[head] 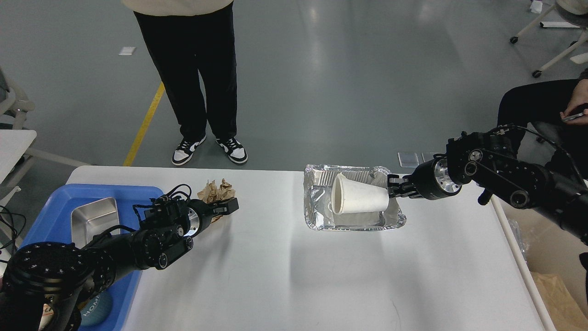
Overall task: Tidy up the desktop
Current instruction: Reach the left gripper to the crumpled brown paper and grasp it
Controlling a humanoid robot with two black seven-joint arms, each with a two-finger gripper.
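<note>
The desktop (294, 257) is the landmark here: a broad white top with rounded corners that fills the lower part of the head view, its middle and near side bare. Beyond its far edge a person (197, 69) in black trousers and black-and-white sneakers stands on the grey floor, and off its right edge a seated person (542, 105) holds a phone. Over the desktop's left edge sits a blue tray (55, 216) carrying a steel pan (94, 218), with a teal mug (96, 310) showing at the tray's near end, partly hidden under the left arm. Above the desktop's far side, right of centre, a foil tray (317, 216) is held in the air, and a white paper cup (358, 200) lies on its side across it, mouth turned toward the left. The right gripper (394, 187) comes in from the desktop's right edge and meets the cup's base at the foil tray's right rim; its fingers are too small and dark to tell whether they clamp the cup. Near the desktop's far left, just beside the blue tray, lies a crumpled wad of brown paper (216, 191). The left gripper (225, 208) sits against the near side of that wad, partly covering it; whether its fingers pinch the paper cannot be told.
</note>
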